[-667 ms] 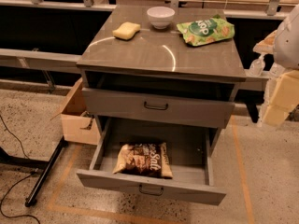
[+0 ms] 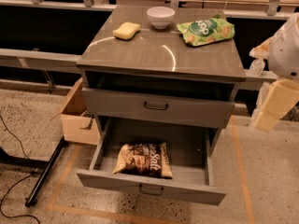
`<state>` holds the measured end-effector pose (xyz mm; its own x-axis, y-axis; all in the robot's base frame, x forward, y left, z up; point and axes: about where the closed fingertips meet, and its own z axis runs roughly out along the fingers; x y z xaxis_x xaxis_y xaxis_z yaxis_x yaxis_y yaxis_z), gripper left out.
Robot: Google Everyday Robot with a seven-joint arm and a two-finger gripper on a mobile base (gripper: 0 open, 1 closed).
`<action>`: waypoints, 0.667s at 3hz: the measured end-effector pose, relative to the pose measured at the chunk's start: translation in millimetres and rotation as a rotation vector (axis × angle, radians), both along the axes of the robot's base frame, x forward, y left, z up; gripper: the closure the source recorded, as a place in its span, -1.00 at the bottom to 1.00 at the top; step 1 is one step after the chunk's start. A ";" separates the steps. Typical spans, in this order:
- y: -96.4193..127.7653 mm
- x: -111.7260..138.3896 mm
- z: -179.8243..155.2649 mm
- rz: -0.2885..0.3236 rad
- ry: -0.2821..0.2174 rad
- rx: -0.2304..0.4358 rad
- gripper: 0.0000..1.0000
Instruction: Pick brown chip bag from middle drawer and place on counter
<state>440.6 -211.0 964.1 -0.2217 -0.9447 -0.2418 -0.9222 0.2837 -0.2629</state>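
The gripper (image 2: 267, 117) hangs at the right edge of the view, a pale cream blurred shape under the white arm (image 2: 286, 45). It stands out beside the cabinet's right side, level with the closed drawer. Whether it is spread or pressed together I cannot tell; it holds nothing that shows.

Down and to the left of the gripper the middle drawer (image 2: 112, 179) is pulled out: a wide, shallow grey metal tray with a low front panel and a small dark wire handle (image 2: 151, 189). In it lies the brown chip bag (image 2: 142, 159), flat, crinkly, dark brown with tan edges and white script. The bag sits towards the front left of the drawer, close behind the front panel. The drawer floor nearer the gripper, on the bag's right, is bare metal.

Straight left of the gripper is a taller-fronted grey drawer (image 2: 196, 111), shut, with its own dark handle (image 2: 155, 107). Above that is a dark open slot (image 2: 159, 85).

Up and to the left of the gripper is the bench (image 2: 159, 55), smooth, glossy and grey-brown with a thin edge. At its far side stand three things:
- a green chip bag (image 2: 204, 31), nearest the gripper
- a round white bowl (image 2: 160, 17)
- a yellow sponge (image 2: 126, 30), farthest from the gripper

The bench's near half is bare and catches curved glints of light.

Far left of the gripper, beyond the cabinet, an open cardboard box (image 2: 74, 118) stands on the speckled floor (image 2: 28, 120).
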 end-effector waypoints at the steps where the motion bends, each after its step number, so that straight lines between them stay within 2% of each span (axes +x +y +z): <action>1: 13.3 1.0 -35.5 0.019 -0.044 0.079 -1.00; 2: 35.9 -0.7 -85.2 0.099 -0.079 0.131 -1.00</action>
<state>439.9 -175.1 878.8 -0.1044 -0.9202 -0.3772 -0.9252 0.2291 -0.3027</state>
